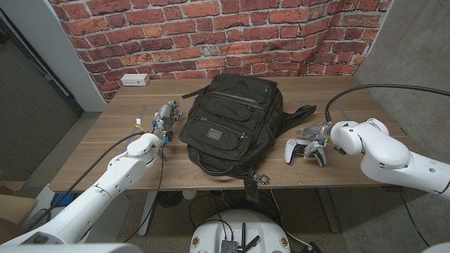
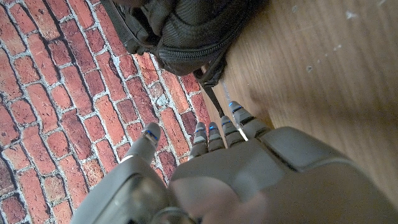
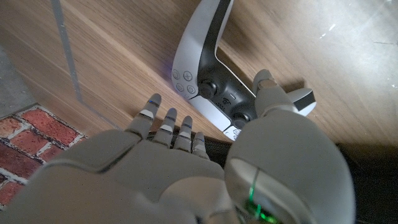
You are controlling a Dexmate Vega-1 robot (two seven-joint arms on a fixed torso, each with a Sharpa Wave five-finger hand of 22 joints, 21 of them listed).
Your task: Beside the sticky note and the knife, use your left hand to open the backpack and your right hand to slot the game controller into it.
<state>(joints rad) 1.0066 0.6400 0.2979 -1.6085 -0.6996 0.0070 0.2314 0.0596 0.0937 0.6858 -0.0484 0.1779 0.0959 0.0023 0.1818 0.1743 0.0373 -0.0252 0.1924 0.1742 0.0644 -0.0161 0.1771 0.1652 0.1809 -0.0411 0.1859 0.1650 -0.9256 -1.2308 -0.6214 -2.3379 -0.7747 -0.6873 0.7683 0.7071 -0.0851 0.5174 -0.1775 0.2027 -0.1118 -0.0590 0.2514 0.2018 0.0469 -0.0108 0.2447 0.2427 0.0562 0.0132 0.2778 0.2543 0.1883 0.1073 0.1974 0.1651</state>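
A black backpack (image 1: 232,123) lies shut in the middle of the wooden table (image 1: 105,161), also seen in the left wrist view (image 2: 186,31). My left hand (image 1: 165,121) is just beside its left side, fingers (image 2: 221,130) stretched out and apart, holding nothing. A white and black game controller (image 1: 304,151) lies on the table right of the backpack. My right hand (image 1: 321,133) hovers close over it with fingers (image 3: 165,127) spread and the thumb by one grip of the controller (image 3: 211,74). I cannot tell whether the hand touches it.
A white power strip (image 1: 133,79) sits at the table's back left corner, before the brick wall (image 1: 211,35). A backpack strap (image 1: 304,112) trails to the right toward my right hand. A tag (image 1: 256,181) hangs over the table's front edge.
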